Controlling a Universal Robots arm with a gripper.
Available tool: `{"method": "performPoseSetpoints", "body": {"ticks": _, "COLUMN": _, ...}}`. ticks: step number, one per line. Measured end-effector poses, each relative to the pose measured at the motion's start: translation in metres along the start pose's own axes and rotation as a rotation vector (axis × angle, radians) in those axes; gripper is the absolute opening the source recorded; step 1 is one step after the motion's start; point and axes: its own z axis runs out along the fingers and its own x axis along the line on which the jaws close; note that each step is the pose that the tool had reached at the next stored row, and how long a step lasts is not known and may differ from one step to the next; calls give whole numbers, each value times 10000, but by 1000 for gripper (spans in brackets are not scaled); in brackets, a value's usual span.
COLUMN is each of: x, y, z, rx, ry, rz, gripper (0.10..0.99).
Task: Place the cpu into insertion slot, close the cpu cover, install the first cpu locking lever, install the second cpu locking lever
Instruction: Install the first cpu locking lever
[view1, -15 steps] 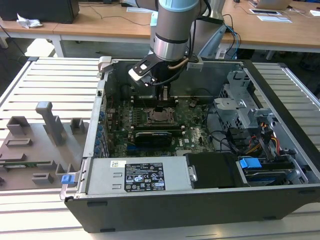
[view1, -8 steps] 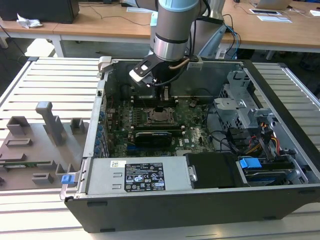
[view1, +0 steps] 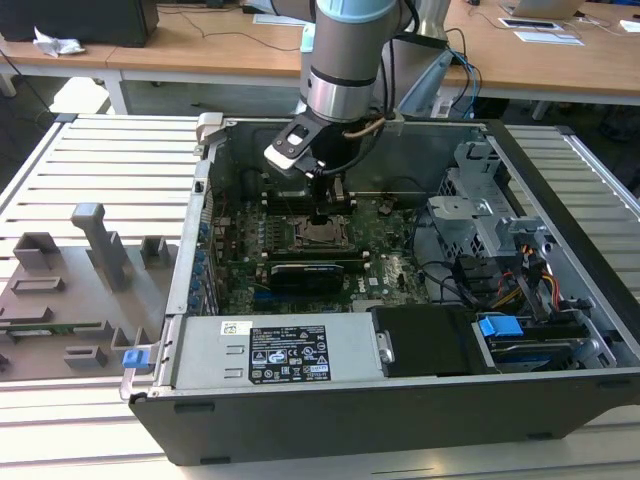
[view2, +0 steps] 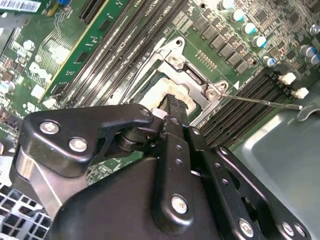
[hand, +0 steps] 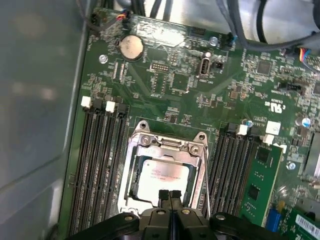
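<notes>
I am holding my jaws pinched together over the cpu (hand: 162, 175). It is sitting in the insertion slot (hand: 133, 172).

Circuit board (hand: 165, 85) green with pale traces; memory slots (hand: 102, 165) black, white end clips. Cpu (hand: 162, 175) dull silver-grey, cpu cover (hand: 169, 144) brighter silver, claw (hand: 170, 194) matt black. Lower right of exterior view: blue tab (view1: 500, 326); desk (view1: 90, 150) pale grey, slatted.
</notes>
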Motion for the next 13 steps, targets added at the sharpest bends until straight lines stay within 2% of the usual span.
{"method": "performPoseSetpoints", "body": {"ticks": 1, "x": 0, "y": 0, "z": 0, "rx": -10, "ry": -23, "rz": -318, "gripper": 106}}
{"method": "performPoseSetpoints", "body": {"ticks": 6, "x": 0, "y": 0, "z": 0, "rx": -36, "ry": -81, "rz": -1126, "gripper": 106}}
{"method": "performPoseSetpoints", "body": {"ticks": 13, "x": 0, "y": 0, "z": 0, "rx": -66, "ry": -146, "rz": -2063, "gripper": 106}}
